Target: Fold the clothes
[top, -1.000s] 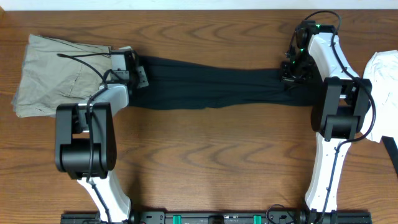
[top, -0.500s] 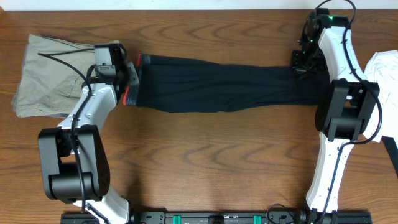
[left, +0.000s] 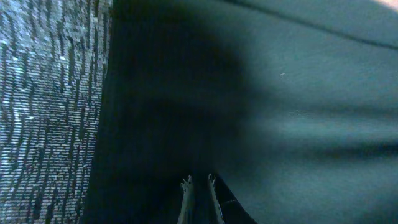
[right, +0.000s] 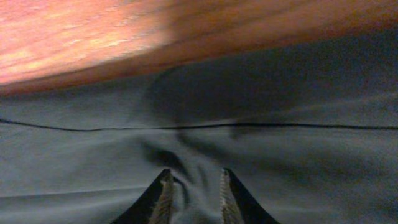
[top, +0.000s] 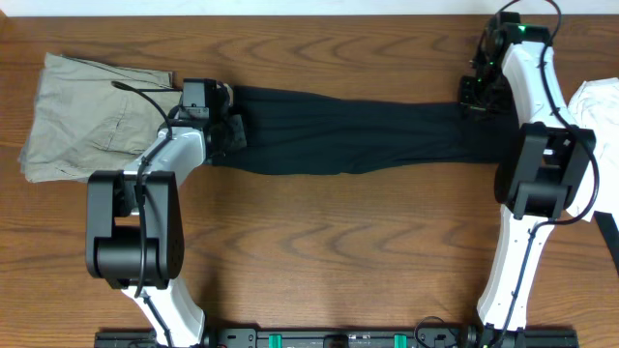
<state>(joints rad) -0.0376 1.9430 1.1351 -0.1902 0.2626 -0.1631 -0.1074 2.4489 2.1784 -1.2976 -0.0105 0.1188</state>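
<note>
Leggings (top: 348,135), long, black, stretchy, laid out lengthwise across the wooden desk (top: 319,251).
Waist end hidden under left pincer (left: 198,181), clenched; grasp unclear. Right pincer (right: 194,180) released over bunched fabric.

Leggings (top: 358,135): matt black stretch knit, smooth, softly creased. Tabletop (top: 329,251): brown wood grain, low sheen. Khaki trousers (top: 87,121): matt woven cloth, wrinkled. Arm shells (top: 510,280): glossy white plastic.

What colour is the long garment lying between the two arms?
Plain black: the leggings show no pattern here. The overhead view shows it best.
</note>
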